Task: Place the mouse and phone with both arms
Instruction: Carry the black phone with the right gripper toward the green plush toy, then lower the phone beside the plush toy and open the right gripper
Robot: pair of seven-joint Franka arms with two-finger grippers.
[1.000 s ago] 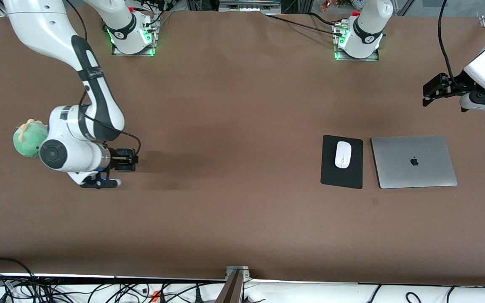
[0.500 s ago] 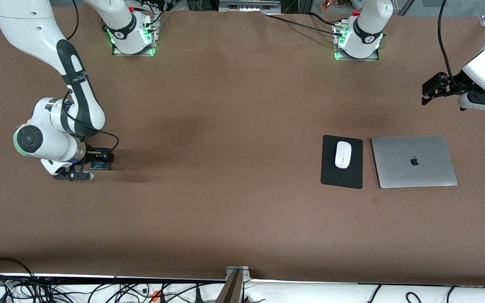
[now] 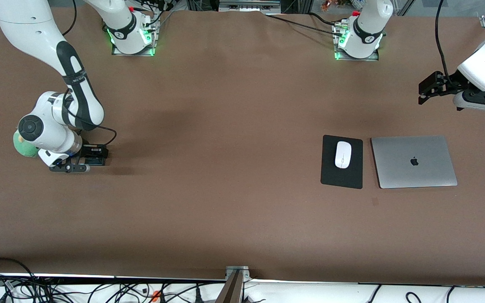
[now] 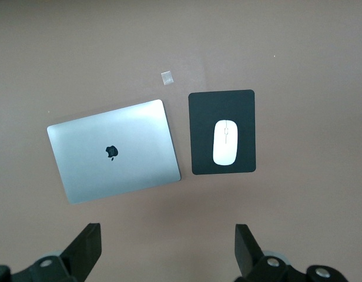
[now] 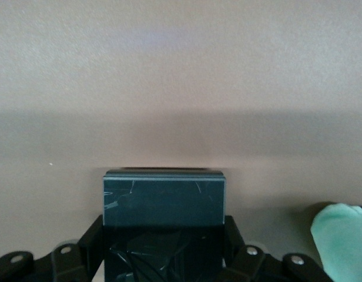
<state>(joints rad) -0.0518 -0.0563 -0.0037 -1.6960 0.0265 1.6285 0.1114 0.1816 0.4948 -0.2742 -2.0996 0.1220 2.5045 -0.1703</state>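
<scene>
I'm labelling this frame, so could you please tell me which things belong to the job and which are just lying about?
Part of the job:
- mouse, on the mouse pad
- phone, held in the right gripper
- left gripper, open, waiting over the table

Lying about:
- closed laptop beside the pad
- green plush toy by the right arm

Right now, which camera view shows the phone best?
The right wrist view: the phone fills it, held between the right claw's fingers. The front view shows only a dark sliver. The left wrist view shows none.

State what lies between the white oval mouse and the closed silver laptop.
Front view: a strip of flat black mouse pad and a narrow gap of bare brown table between white oval mouse and silver laptop.
</scene>
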